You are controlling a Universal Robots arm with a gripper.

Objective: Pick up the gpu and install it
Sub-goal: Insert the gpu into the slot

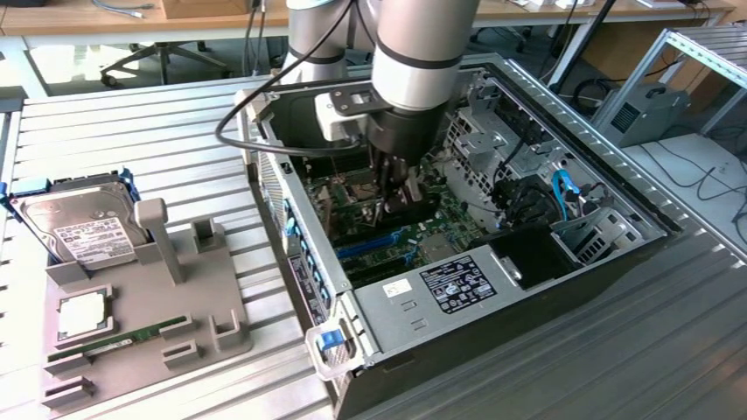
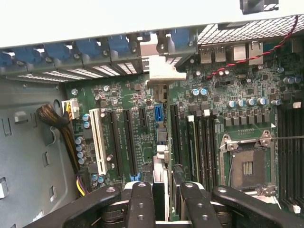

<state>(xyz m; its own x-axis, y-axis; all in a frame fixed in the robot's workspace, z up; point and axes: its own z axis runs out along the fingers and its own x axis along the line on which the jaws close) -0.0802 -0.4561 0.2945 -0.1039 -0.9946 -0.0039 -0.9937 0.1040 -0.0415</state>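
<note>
One gpu (image 2: pixel 160 142) stands edge-on between our gripper (image 2: pixel 164 202) fingers, clamped narrowly, its silver bracket against the computer case (image 1: pixel 502 350) rear wall. We judge installation underway; next we need a straight press into the motherboard (image 2: pixel 237 118) slot.

A ribbed metal table (image 1: pixel 140 131) is filling the foreground under bright, even light. Behind it, a wooden desk (image 1: pixel 105 17) is running along the back, with an office chair base (image 1: pixel 164 57) standing beneath and cables (image 1: pixel 701 175) lying on the exterior view's right.
</note>
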